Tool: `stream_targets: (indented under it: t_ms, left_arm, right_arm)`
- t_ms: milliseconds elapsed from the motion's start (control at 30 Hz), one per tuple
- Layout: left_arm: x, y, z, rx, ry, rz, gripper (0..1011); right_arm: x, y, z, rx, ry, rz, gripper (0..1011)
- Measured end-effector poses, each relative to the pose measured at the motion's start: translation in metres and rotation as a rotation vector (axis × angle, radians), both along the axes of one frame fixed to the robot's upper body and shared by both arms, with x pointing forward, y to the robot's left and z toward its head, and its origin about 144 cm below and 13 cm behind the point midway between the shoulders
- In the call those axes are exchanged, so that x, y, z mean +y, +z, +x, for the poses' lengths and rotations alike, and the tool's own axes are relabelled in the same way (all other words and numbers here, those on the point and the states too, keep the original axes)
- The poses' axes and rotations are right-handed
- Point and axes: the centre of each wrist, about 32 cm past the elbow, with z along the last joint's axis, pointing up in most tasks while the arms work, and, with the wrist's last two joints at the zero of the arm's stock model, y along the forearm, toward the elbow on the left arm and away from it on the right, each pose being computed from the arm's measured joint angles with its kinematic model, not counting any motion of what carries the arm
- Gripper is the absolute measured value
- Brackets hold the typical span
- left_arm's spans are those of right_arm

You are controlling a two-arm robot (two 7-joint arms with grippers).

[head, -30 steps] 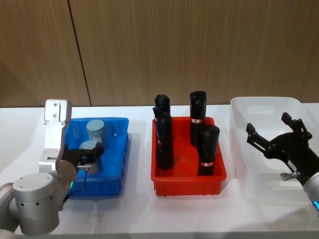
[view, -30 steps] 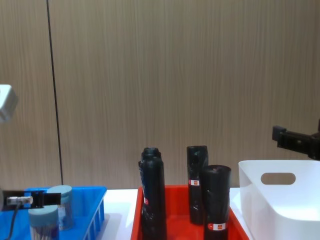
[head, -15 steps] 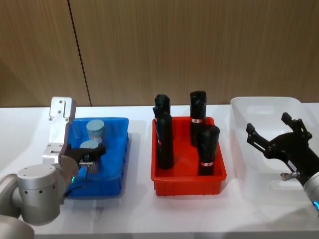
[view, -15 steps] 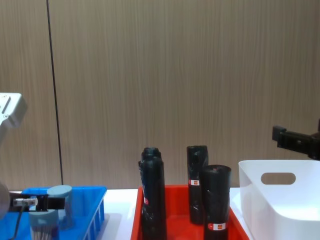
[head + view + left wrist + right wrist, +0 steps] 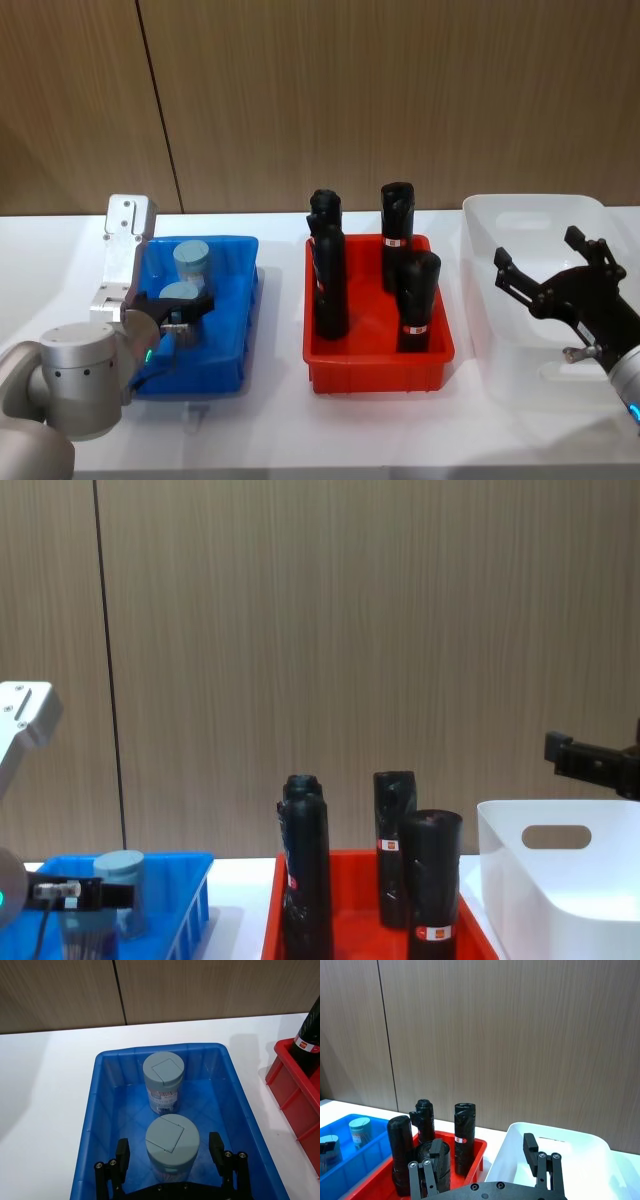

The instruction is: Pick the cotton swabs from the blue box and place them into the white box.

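2 cotton swabs [image 5: 172, 1141], 4 blk rolls [image 5: 331, 285], 3 bins [image 5: 380, 377].

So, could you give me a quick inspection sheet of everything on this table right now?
Surface: white table, three containers in a row.
Job's things: two cotton swab tubs upright in the blue box; no tub seen in the white box.
Clutter: red tray between the boxes, four black wrapped rolls upright in it.
End effectors: left end effector open, straddling the nearer tub; right end effector open above the white box.
Cables: thin dark cable at the left end effector.
Surroundings: wood-panelled wall behind.
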Motion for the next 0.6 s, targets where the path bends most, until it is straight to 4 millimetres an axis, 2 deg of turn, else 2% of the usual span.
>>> stream_targets:
  t_ms: [600]
  left_arm:
    - [0.004,-0.012,0.017,0.024,-0.034,-0.029,1004]
  right_arm:
    - [0.000,0.000,0.000,0.000,0.000,0.000,1001]
